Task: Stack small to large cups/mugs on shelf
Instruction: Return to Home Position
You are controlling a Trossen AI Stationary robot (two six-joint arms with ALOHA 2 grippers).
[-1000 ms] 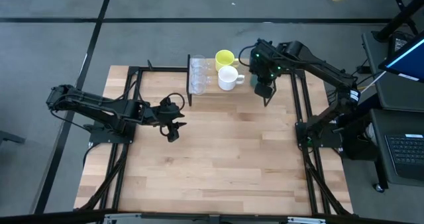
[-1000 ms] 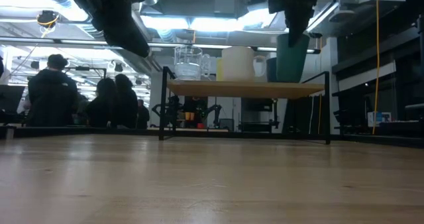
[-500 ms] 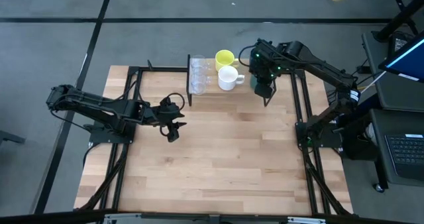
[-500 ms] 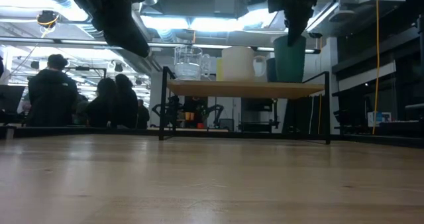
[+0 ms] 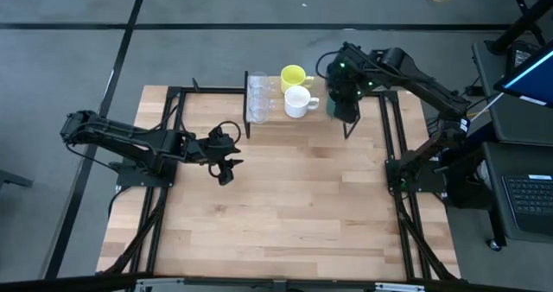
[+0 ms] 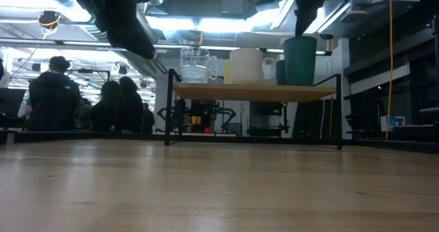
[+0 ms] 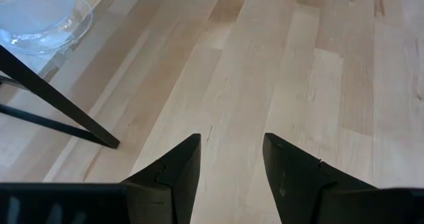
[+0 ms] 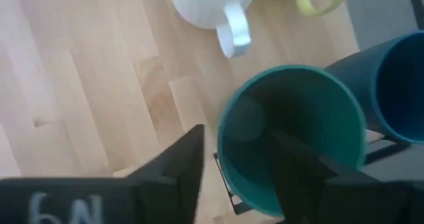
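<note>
1. Two arms shared the high view. At centre left, the left gripper (image 5: 226, 167) hung over bare tabletop (image 5: 285, 206) with its jaws parted around nothing. It was well apart from the shelf (image 6: 254, 91), seemingly parked out of the other arm's way.
2. At upper centre, the clear cups (image 5: 258, 98) stood at the shelf's left end. The yellow mug (image 5: 293, 74) and white mug (image 5: 297, 102) stood just beside them to the right. The order was apparently chosen so that sizes rose toward the right.
3. Farther right in the low view, the dark navy cup (image 6: 280, 71) stood mostly hidden behind the teal-green cup (image 6: 300, 59). Both were upright on the shelf's right end.
4. At upper right, the right gripper (image 8: 235, 171) hovered over the teal-green cup with its jaws open and holding nothing. In the right wrist view one finger lay outside the cup's wall and the other over its mouth, so the wall sat below the gap. In the low view the fingertips were at or just above the rim, and whether they touched it could not be told.
5. Six vessels appeared to be placed, so what remained was probably a straight lift clear of the rim, since a sideways pull could tip the tall cup.
</note>
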